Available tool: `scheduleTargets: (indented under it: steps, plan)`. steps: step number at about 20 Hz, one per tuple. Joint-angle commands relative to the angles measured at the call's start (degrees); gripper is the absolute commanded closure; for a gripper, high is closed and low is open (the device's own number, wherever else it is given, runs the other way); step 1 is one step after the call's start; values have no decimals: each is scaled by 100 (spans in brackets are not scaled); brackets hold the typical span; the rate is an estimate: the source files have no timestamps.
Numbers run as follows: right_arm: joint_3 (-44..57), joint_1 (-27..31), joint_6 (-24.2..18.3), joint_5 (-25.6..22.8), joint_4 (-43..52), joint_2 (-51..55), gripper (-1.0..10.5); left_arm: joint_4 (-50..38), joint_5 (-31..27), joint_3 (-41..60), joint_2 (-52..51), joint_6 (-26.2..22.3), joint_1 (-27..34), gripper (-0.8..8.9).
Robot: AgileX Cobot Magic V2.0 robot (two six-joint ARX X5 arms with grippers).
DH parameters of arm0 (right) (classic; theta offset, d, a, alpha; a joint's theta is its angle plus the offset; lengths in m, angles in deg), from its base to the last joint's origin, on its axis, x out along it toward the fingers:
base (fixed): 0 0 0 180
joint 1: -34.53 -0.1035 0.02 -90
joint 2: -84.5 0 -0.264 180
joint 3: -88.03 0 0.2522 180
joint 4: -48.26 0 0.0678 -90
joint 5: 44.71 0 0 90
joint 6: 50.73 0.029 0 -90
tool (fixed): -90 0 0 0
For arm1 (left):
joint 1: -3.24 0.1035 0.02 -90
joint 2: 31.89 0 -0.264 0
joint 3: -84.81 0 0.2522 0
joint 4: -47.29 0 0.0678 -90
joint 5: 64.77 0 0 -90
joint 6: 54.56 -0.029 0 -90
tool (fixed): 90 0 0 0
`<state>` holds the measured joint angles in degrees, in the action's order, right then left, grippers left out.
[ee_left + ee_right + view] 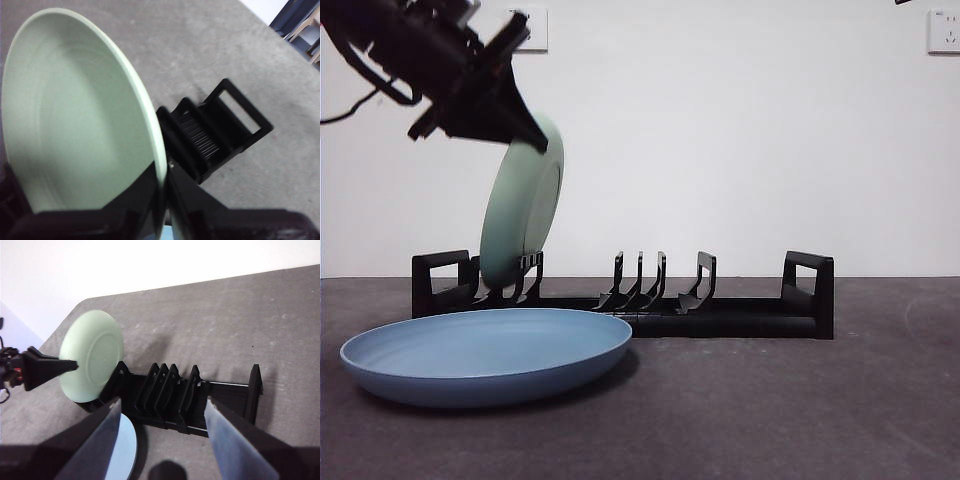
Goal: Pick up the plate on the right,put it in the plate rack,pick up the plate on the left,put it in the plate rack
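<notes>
Two plates and one rack: the green plate stands on edge, tilted, its lower rim among the prongs at the left end of the plate rack; the left gripper is clamped on its upper rim; the blue plate lies flat on the table, just in front of the rack's left half; the rack's middle and right prongs hold nothing; the right gripper hovers high up in front of the rack, jaws apart.
</notes>
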<state>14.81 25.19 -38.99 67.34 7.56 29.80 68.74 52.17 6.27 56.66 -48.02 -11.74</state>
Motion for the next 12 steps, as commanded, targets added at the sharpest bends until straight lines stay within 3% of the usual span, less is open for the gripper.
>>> scheduleTargets:
  steps: [1,9,12]
  plan:
    - [2,-4,-22,-13,74,-17,663,-22,2,26,127,-11,13,822]
    - [2,-2,-22,-181,63,-42,663,789,46,26,140,-107,-4,803]
    - [2,-7,-20,-136,61,-83,664,1036,33,24,125,-258,-4,558]
